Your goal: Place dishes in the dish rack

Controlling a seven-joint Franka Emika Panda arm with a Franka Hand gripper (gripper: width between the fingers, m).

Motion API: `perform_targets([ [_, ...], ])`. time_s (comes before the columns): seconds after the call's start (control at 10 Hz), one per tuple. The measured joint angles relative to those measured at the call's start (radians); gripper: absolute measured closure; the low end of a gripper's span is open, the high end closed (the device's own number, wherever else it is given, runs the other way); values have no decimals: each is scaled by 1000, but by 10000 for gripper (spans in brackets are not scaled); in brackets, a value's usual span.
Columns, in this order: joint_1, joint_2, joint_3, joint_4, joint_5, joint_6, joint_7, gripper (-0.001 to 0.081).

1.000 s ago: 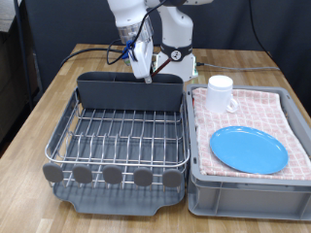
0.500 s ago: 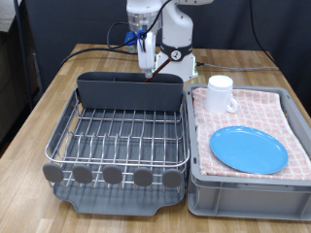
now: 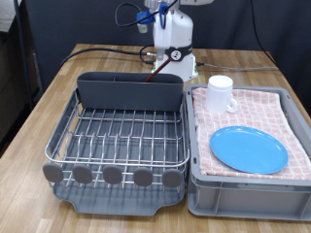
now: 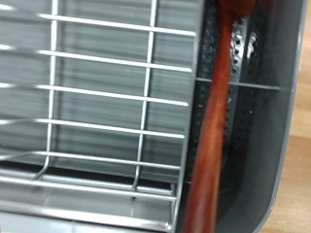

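Observation:
The brown wooden spoon (image 4: pixel 209 136) lies inside the dish rack's tall grey end compartment (image 3: pixel 131 92); its handle (image 3: pixel 154 74) leans out of the compartment's top in the exterior view. My gripper (image 3: pixel 158 14) is high above that compartment at the exterior view's top edge, apart from the spoon and open, holding nothing. The chrome wire rack (image 3: pixel 121 131) holds nothing else. The bright-blue plate (image 3: pixel 249 149) and the white mug (image 3: pixel 221 94) sit on the pink checked cloth to the exterior view's right.
The grey plastic bin (image 3: pixel 292 177) with the pink checked cloth (image 3: pixel 267 105) stands right beside the rack. The robot base (image 3: pixel 175 53) and black cables (image 3: pixel 97 50) are behind the rack. Round grey tabs (image 3: pixel 113 175) line the rack's near edge.
My gripper has risen from the end compartment to the top of the exterior view. The spoon has stayed behind in the compartment.

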Motion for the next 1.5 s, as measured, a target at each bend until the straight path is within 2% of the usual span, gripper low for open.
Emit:
perform_targets([
  [0.2,22,2,43,50,-18,-45,-36,4],
  [0.5,85,27,61,119,2,-69,-110,4],
  [1.1,216,181,98,298,67,-71,-250,4],
  [1.2,227,212,95,326,77,-72,-283,4],
  [1.5,227,223,95,336,72,-47,-291,4],
])
